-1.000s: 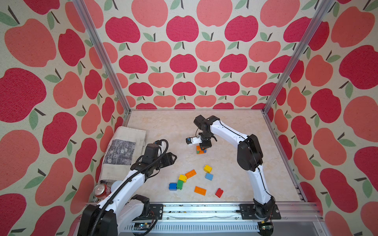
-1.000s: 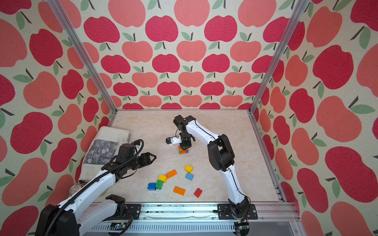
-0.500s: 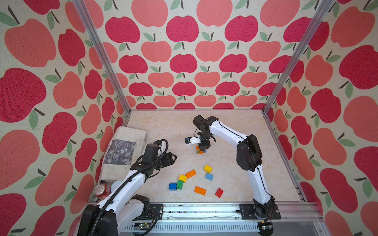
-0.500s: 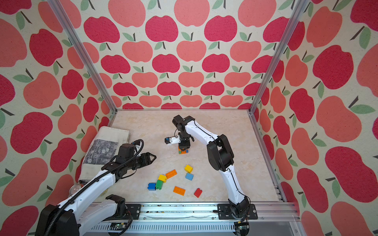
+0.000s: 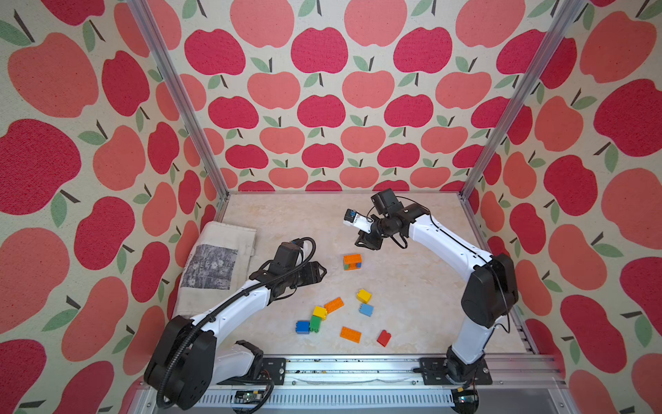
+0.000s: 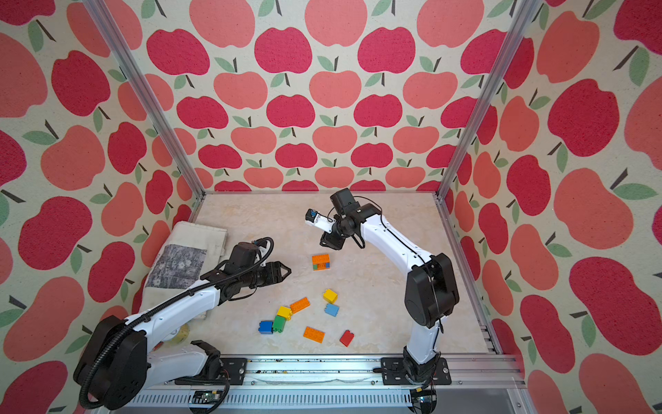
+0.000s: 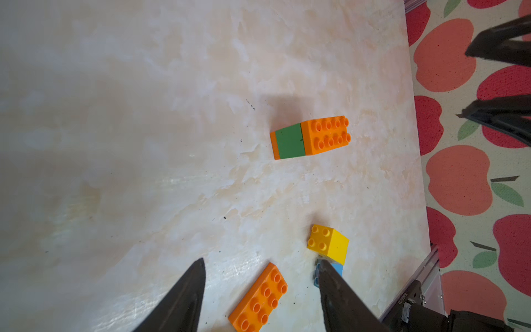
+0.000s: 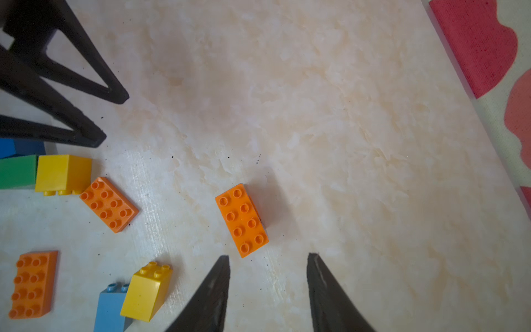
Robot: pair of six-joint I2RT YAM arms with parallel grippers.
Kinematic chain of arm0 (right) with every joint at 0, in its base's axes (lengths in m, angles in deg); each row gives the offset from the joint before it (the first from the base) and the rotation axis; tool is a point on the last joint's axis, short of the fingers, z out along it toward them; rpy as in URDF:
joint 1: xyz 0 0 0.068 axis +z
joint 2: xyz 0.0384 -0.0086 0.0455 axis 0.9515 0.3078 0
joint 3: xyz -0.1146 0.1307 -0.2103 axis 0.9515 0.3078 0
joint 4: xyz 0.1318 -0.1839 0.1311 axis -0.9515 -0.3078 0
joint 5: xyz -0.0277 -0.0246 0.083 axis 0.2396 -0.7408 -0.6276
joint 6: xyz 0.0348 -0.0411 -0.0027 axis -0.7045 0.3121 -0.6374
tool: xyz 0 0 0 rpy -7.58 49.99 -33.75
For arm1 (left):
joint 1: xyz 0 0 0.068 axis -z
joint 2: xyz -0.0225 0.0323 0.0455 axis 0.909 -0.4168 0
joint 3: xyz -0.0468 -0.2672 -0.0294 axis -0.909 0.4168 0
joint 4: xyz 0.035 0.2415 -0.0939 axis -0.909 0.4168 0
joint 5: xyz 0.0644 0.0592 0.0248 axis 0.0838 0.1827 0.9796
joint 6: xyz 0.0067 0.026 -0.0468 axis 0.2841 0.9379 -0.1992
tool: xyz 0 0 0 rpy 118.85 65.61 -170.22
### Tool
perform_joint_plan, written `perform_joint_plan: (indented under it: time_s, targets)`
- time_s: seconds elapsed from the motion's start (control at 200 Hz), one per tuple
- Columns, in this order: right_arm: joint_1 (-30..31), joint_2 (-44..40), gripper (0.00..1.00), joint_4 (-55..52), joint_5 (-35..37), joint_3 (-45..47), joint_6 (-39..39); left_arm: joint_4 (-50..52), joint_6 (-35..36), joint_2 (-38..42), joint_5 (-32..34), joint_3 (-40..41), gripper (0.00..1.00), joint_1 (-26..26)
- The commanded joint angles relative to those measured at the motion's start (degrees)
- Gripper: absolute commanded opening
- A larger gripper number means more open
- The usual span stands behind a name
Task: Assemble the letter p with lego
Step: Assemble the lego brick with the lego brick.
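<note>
So, closest to you and well short of the stack [image 5: 352, 261], the loose bricks lie scattered as your supply. A flat orange brick [image 5: 350, 334] and a red brick [image 5: 383, 338] sit farthest from it, with a blue brick [image 5: 302, 327], green brick [image 5: 315, 323] and yellow brick [image 5: 319, 312] clumped together. A second orange brick [image 5: 334, 305] and a light blue brick [image 5: 366, 309] lie nearer to it. Your left gripper [image 5: 320, 273] hovers beside the stack, apart from it, tips aimed its way, its pincer fairly wide and empty. I judge it is moving in to steady the build without crowding it. The stack itself, orange on top over green and blue, stands free on the table [image 5: 412, 251], seemingly the start of the p. Just beyond it your right gripper [image 5: 365, 244] hangs tilted towards it, its pincer parted and holding nothing, probably placed to keep the studs in sight.
</note>
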Motion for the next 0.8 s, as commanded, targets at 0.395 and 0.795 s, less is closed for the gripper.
perform_joint_plan:
  time_s: [0.395,0.795]
  targets:
    - [-0.4,-2.3,0.45,13.2,2.3,15.0,-25.2,-11.5,-4.3,-17.5,1.4,-11.2,0.57,3.1]
    - [-0.4,-0.9,0.42,15.3,2.1,16.7,-27.3,-13.5,-5.2,-24.2,-0.7,-14.2,0.53,4.1]
